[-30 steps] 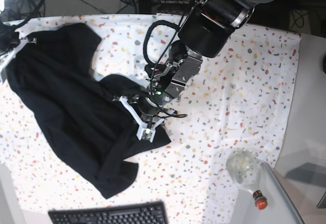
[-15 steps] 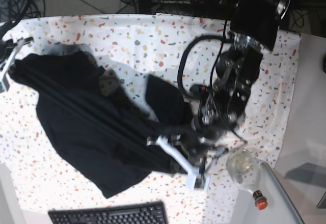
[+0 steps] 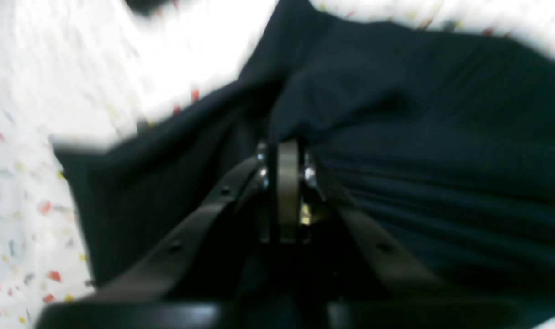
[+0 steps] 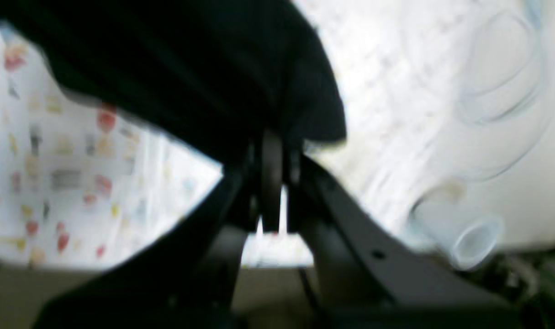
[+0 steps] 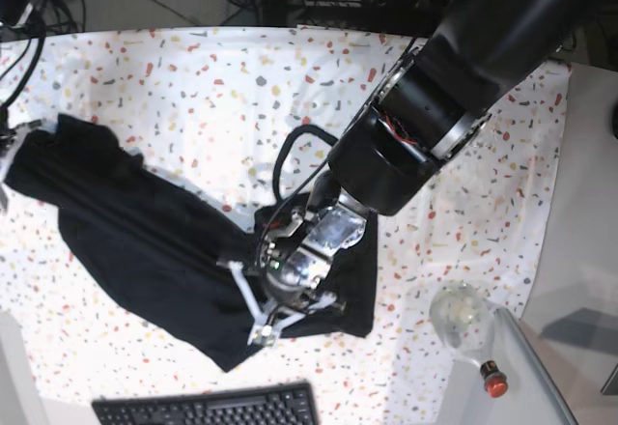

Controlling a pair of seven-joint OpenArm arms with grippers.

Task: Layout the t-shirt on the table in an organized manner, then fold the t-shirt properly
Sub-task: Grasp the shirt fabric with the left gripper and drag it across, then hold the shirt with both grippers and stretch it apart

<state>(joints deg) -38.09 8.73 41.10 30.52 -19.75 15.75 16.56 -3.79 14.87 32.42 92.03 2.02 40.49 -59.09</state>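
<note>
1. Table (image 5: 463, 155): speckled white cloth. Its own creases could drag along if the shirt is pulled hard across it.
2. Shirt (image 5: 145, 241): a black, bunched band running from 9 o'clock to about 6 o'clock on the table, not yet flat. The hem at 6 o'clock is folded under. Risk: the stretch between the two arms twists it into a rope instead of spreading it.
3. Keyboard (image 5: 208, 408): at the 6 o'clock edge, just beside the shirt's lower fold. A low sweep could snag the fabric on it.
4. Left gripper (image 5: 261, 323): over the shirt's 6 o'clock end, with cloth at its tips in the wrist view. The blur hides whether the jaws pinch or part. If it lets go here, the corner would likely land crumpled.
5. Right gripper (image 4: 272, 141): jaws closed on the shirt's 9 o'clock corner. Risk: the thin pinch slips under tension.
6. Glass vessel (image 5: 462, 317): at 4 o'clock, near the left arm. Its contents cannot be told. A wide arm swing could topple it.
</note>
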